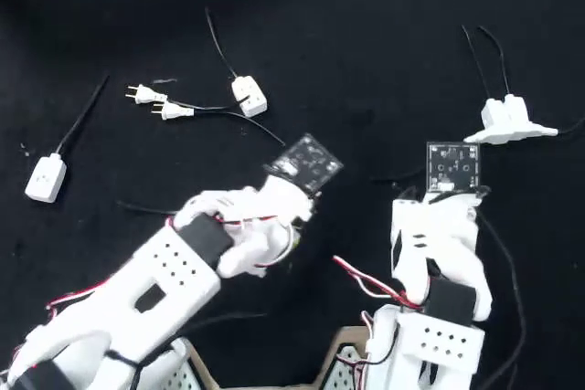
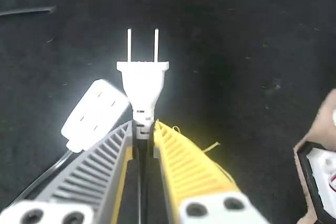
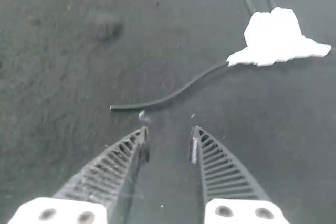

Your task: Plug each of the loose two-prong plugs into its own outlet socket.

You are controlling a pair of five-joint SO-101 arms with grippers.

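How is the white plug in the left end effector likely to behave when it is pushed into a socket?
The plug looks rigid, with straight thin prongs, so probably stiff. The left end effector grips only its narrow tail, so it may pivot or slip.

Glossy plastic plug [image 2: 142, 85], metal prongs [image 2: 156, 45], over matt black cloth [image 2: 252, 51].

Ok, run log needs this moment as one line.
left gripper shut on white two-prong plug | right gripper open, empty | white outlet socket beside plug, unplugged
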